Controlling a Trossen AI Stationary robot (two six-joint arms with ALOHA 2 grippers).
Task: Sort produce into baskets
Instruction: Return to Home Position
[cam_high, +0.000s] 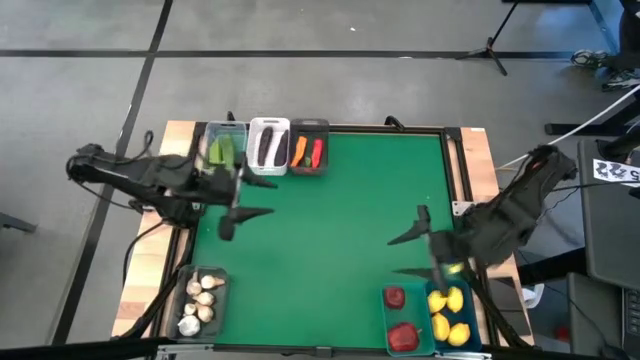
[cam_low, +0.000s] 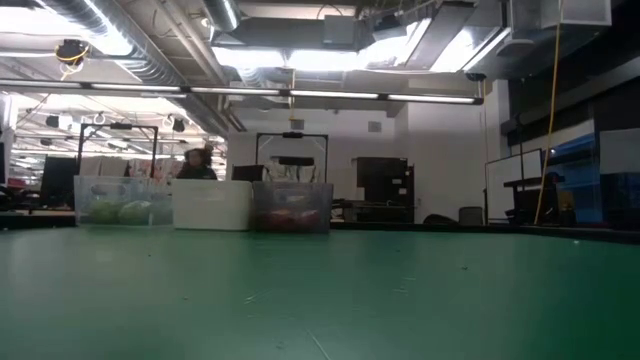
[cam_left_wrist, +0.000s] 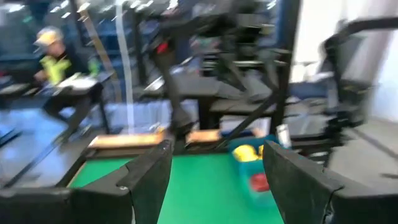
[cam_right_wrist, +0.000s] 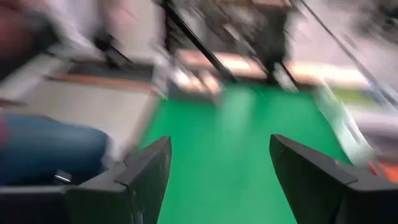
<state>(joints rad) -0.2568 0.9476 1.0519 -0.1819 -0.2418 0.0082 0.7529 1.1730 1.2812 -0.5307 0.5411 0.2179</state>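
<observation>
High view: a green mat (cam_high: 330, 210) covers the table, and all the produce lies in bins along its edges. At the far edge three bins stand touching in a row: a clear bin (cam_high: 225, 126) with green cucumbers (cam_high: 221, 150), a white bin (cam_high: 269, 122) with purple eggplants (cam_high: 268, 148), and a dark bin (cam_high: 310, 124) with the carrot (cam_high: 300, 150) beside the chili (cam_high: 316, 152). At the near left corner a grey bin (cam_high: 216, 322) holds the garlic (cam_high: 200, 295). At the near right corner two teal bins stand side by side, the inner teal bin (cam_high: 386, 318) with the red fruits (cam_high: 403, 335) and the outer teal bin (cam_high: 476, 330) with the lemons (cam_high: 448, 318). The left gripper (cam_high: 258, 198) hangs over bare mat near the clear and white bins, its fingers spread and empty. The right gripper (cam_high: 402, 256) hangs over the mat just beside the teal bins, likewise spread with nothing between its fingers. Each wrist view shows that arm's two dark fingers (cam_left_wrist: 149, 177) wide apart over green mat; the left one also catches the lemons and a red fruit far off. In the low view neither gripper shows, the three far bins stand in line, and a person (cam_low: 197, 163) is in the room behind them.
</observation>
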